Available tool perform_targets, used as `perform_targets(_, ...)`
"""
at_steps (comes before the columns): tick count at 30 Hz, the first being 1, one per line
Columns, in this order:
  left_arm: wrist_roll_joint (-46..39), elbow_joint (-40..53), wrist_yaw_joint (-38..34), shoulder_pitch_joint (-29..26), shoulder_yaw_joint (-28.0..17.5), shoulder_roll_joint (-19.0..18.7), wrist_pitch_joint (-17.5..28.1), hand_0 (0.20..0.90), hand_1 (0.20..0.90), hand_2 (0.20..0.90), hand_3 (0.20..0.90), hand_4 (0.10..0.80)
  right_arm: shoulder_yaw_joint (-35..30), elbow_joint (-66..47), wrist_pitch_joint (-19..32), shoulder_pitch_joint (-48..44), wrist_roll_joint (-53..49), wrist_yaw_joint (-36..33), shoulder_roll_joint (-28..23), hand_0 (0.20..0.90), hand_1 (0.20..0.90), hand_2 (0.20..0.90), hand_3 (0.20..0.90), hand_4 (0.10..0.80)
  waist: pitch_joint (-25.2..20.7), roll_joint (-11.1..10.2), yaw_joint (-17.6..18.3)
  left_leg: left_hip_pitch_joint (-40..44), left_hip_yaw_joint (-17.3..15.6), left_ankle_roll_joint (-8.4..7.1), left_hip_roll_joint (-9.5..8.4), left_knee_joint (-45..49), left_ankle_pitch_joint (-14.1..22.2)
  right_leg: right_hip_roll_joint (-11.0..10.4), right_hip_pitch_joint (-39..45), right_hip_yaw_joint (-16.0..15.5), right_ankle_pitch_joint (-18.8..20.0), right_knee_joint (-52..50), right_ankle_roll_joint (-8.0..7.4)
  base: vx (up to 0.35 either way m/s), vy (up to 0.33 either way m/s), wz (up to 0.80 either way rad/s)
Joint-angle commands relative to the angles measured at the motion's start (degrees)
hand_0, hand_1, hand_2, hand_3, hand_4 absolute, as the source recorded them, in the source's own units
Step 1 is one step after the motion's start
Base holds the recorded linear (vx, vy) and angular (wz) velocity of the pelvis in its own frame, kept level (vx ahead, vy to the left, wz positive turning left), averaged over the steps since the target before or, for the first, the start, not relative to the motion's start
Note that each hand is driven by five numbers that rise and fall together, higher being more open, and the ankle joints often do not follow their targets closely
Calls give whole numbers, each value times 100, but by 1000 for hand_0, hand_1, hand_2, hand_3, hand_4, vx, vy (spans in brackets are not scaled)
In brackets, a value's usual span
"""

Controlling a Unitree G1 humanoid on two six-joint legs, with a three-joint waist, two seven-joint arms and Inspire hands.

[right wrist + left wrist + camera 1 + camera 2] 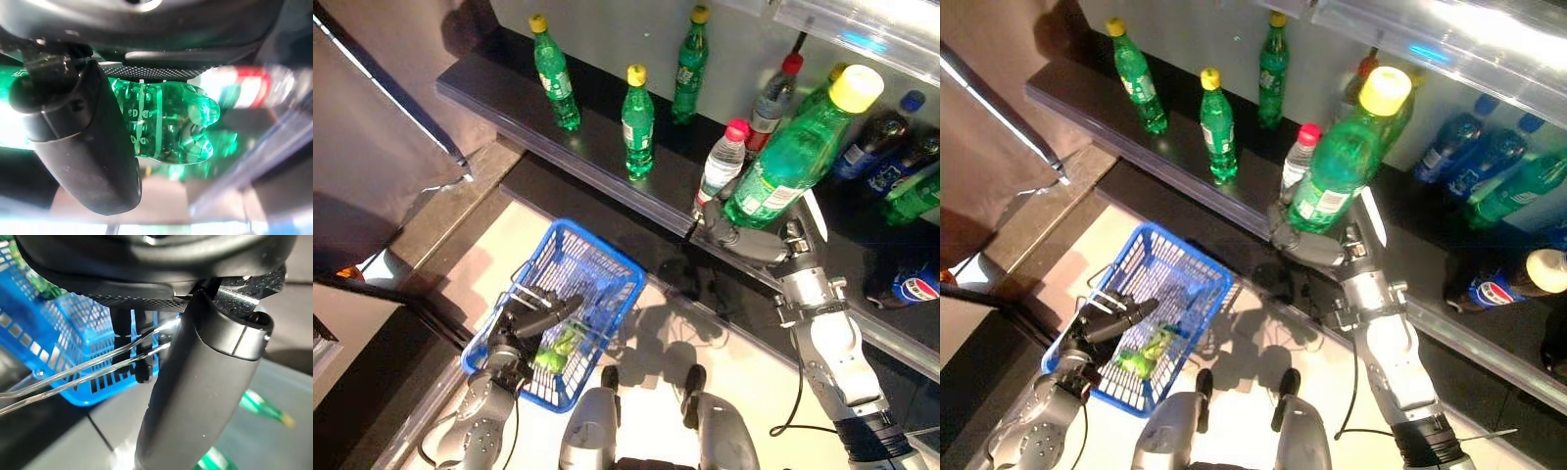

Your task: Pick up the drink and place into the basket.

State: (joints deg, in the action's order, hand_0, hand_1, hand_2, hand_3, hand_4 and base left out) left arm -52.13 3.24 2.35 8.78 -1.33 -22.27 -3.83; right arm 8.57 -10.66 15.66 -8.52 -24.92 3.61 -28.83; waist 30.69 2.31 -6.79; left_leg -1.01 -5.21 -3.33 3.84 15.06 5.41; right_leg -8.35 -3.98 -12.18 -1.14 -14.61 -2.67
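Dark shelf (597,157) with more bottles just past the right robot hand (749,240), fingers wrapped tight round a green drink bottle (793,152) lifted off it. Blue basket (597,257) hanging low from the left robot hand (524,323), fingers curled round its wire handle (98,367), green bottle (558,348) inside

we see the basket (597,257) low on our left, hanging from our left hand (530,321), with a bottle (558,349) lying in it. our right hand (756,240) holds the drink (793,152) up to the right, in front of the shelf (509,96). three bottles (637,122) stand behind on that shelf, others to the right.
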Motion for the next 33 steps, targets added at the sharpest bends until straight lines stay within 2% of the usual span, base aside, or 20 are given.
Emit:
perform_targets(1, -540, 1896, 991, -228, -504, -643, 799, 300, 300, 300, 200, 100, 43, -1098, 448, -255, -410, 315, 138, 300, 300, 300, 200, 100, -1076, 50, 14, -703, 195, 258, -478, 206, -550, 258, 564, -209, -404, -15, 247, 43, 24, 4)
perform_targets(4, -600, 2079, 1192, -329, -431, -745, 839, 300, 300, 300, 200, 100, 268, -1132, 309, -190, -516, 522, 212, 300, 300, 300, 200, 100, -1155, 66, -6, -645, 213, 250, -502, 128, -533, 232, 612, -250, -403, 21, 224, 37, 39, 2)
perform_targets(8, -851, 2264, 1439, -453, -336, -771, 633, 300, 300, 300, 200, 100, 623, -1165, 145, -49, -531, 794, 345, 300, 300, 300, 200, 100, -1299, 76, -35, -540, 269, 225, -526, 44, -480, 176, 673, -312, -406, 55, 185, 35, 34, 4)
perform_targets(14, -1255, 2337, 1653, -643, -16, -800, -27, 300, 300, 300, 200, 100, 1058, -1118, 155, -90, -484, 787, 420, 300, 300, 300, 200, 100, -1462, 68, -51, -371, 345, 209, -547, -50, -434, 130, 767, -367, -422, 108, 148, 27, 17, 7)
perform_targets(20, -1132, 2415, 1850, -808, 442, -828, -492, 300, 300, 300, 200, 100, 1318, -1017, 274, -285, -415, 513, 409, 300, 300, 300, 200, 100, -1557, 93, -46, -249, 389, 220, -567, -66, -370, 80, 796, -388, -440, 87, 124, 31, 12, 5)
perform_targets(28, -1395, 2455, 2151, -1029, 942, -755, -727, 300, 300, 300, 200, 100, 1611, -926, 417, -523, -331, 233, 516, 300, 300, 300, 200, 100, -1580, 154, 1, -182, 439, 255, -625, -80, -334, 34, 765, -328, -454, 54, 128, 26, 34, 4)
perform_targets(33, -1442, 2483, 2313, -1205, 1342, -653, -494, 300, 300, 300, 200, 100, 1919, -603, 406, -781, 172, -144, 591, 300, 300, 300, 200, 100, -1576, 204, -7, -229, 465, 269, -688, -53, -337, -18, 695, -330, -443, 28, 131, 0, 49, 4)
